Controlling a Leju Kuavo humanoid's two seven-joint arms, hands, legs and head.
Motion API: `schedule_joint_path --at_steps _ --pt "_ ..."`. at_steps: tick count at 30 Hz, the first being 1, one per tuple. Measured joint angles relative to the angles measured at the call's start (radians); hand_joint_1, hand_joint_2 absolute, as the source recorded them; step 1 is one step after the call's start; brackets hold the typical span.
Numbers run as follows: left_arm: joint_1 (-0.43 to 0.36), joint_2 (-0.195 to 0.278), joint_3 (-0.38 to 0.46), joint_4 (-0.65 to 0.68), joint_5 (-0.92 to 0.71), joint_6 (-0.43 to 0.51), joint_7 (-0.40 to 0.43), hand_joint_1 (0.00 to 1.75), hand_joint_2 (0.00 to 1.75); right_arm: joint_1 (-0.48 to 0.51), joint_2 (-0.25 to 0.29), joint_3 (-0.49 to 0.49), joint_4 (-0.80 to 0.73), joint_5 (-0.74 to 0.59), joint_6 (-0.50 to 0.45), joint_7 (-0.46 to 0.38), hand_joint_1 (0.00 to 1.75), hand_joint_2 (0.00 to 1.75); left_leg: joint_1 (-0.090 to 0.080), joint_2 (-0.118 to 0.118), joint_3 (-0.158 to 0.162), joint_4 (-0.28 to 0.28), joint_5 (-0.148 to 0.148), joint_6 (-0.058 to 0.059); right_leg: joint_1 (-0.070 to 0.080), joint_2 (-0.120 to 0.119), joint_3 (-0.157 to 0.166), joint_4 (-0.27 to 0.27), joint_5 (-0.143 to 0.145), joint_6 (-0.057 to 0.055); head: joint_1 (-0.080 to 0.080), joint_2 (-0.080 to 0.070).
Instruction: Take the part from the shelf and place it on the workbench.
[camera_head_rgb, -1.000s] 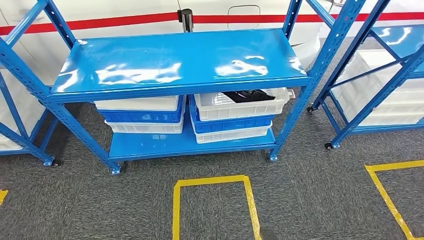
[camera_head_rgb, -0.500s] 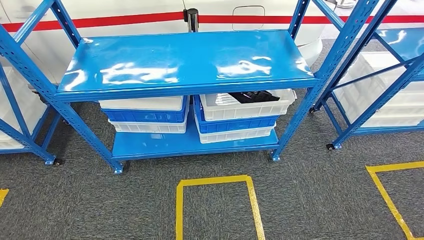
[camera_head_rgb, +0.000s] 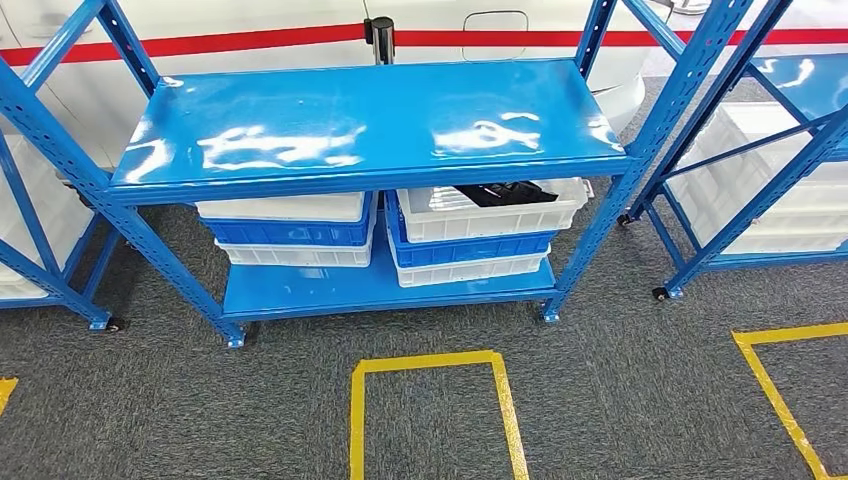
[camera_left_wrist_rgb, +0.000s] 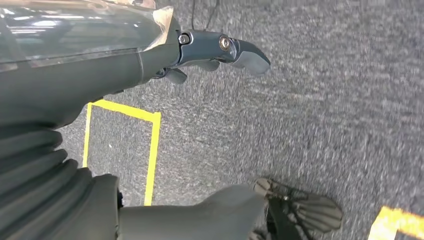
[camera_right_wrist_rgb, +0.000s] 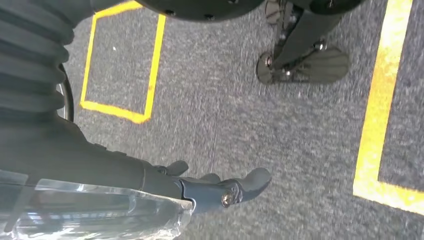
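Observation:
A black part (camera_head_rgb: 505, 192) lies in the top white bin (camera_head_rgb: 560, 212) of the right-hand stack, on the lower level of the blue shelf (camera_head_rgb: 370, 120). The shelf's top board partly hides the bin and the part. My left hand (camera_left_wrist_rgb: 220, 50) hangs over the grey carpet, its fingers stretched out and holding nothing. My right hand (camera_right_wrist_rgb: 225, 190) hangs the same way over the carpet, with its fingers straight and nothing in them.
A second stack of white and blue bins (camera_head_rgb: 285, 225) stands on the left of the lower level. Another blue shelf (camera_head_rgb: 760, 180) with white bins stands to the right, and a frame (camera_head_rgb: 40, 230) to the left. Yellow tape squares (camera_head_rgb: 430, 410) mark the carpet.
The whole head view has shifted a little, so the camera has moved slightly. The part and bins lie as before.

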Motion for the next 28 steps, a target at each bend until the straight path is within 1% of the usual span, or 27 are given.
schedule_joint_path --at_steps 11,14,22,26,28 --pt "-0.06 -0.047 0.29 0.057 -0.237 0.098 -0.027 0.0 0.0 -0.056 0.033 -0.018 0.062 0.117 -0.145 0.03 0.0 0.0 0.001 0.0 0.0 0.0 0.0 0.0 0.001 0.0 0.001 0.0 0.0 0.0 0.0 0.0" --pt "-0.076 -0.06 0.37 0.072 -0.299 0.123 -0.035 0.0 0.0 -0.071 0.042 -0.023 0.078 0.149 -0.181 0.039 0.0 0.0 0.001 0.0 0.0 0.0 0.0 0.0 0.001 0.0 0.005 0.0 0.0 0.0 0.0 0.0" --pt "-0.11 -0.089 0.537 0.105 -0.454 0.18 -0.059 0.0 0.0 -0.103 0.059 -0.032 0.112 0.225 -0.263 0.062 0.0 0.0 0.001 0.0 0.001 0.001 0.001 0.0 0.001 0.0 0.008 0.0 0.001 0.0 0.0 0.0" --pt "-0.118 -0.098 0.579 0.114 -0.499 0.197 -0.07 0.0 1.75 -0.11 0.062 -0.035 0.122 0.245 -0.283 0.067 0.0 0.0 0.001 0.0 0.001 0.001 0.001 0.0 0.001 0.0 0.008 0.0 0.0 0.0 0.0 0.0" --pt "-0.121 -0.099 0.59 0.115 -0.502 0.199 -0.072 0.0 1.75 -0.111 0.062 -0.036 0.124 0.248 -0.285 0.067 0.0 0.0 0.001 0.0 0.001 0.001 0.001 0.0 0.001 0.0 0.008 0.0 0.0 0.0 0.0 0.0"
